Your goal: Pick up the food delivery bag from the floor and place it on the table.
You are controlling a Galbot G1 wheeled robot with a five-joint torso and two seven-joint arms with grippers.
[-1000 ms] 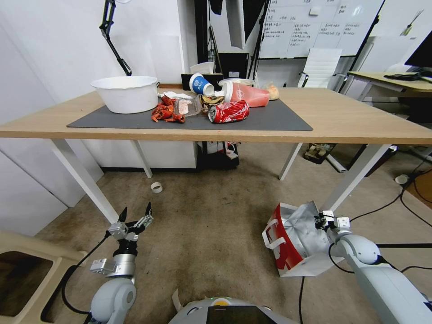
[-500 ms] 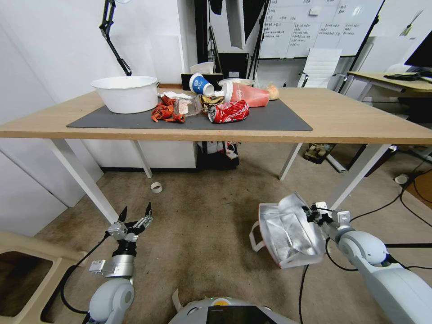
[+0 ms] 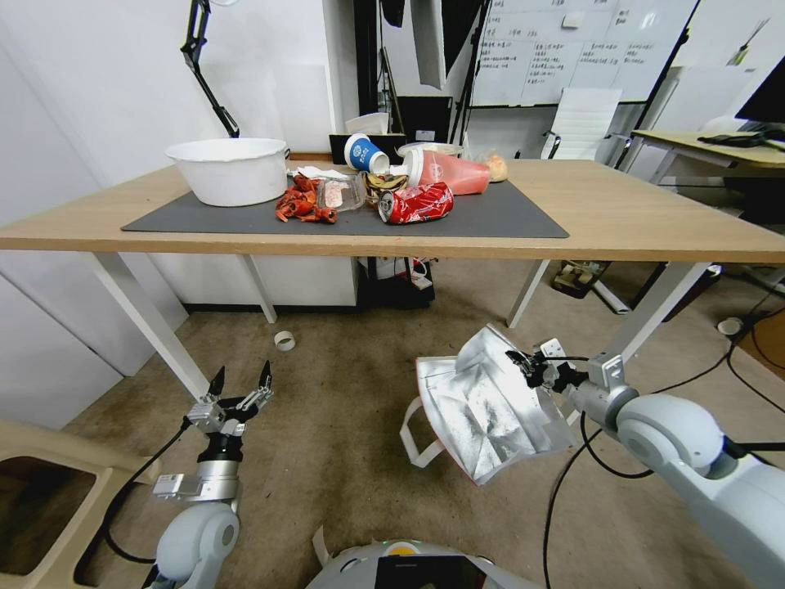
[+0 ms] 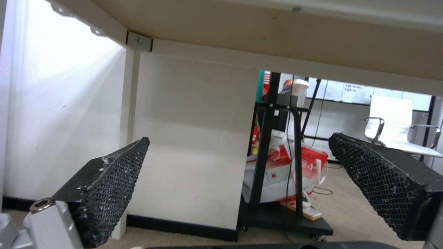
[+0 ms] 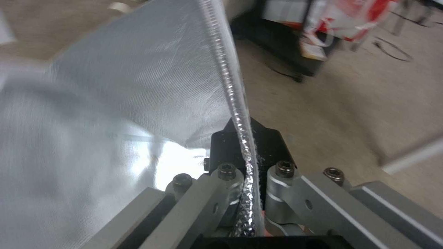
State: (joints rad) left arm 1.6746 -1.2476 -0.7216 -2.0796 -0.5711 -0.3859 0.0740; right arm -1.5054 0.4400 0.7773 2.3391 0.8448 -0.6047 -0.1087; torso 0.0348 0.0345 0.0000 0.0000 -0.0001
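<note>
Above bare floor (image 3: 360, 425), right gripper (image 3: 523, 370)-pinched bag (image 3: 482, 409).

Bright even indoor light, wide-angle bending at head view edges, glare on foil lining (image 3: 491, 409), right wrist view motion-blurred

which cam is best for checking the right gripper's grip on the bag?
Right wrist view: the right gripper is shut on the crimped foil rim of the food delivery bag. Head view shows the whole bag hanging off the floor, grip detail small. Left wrist view faces under the table.
</note>
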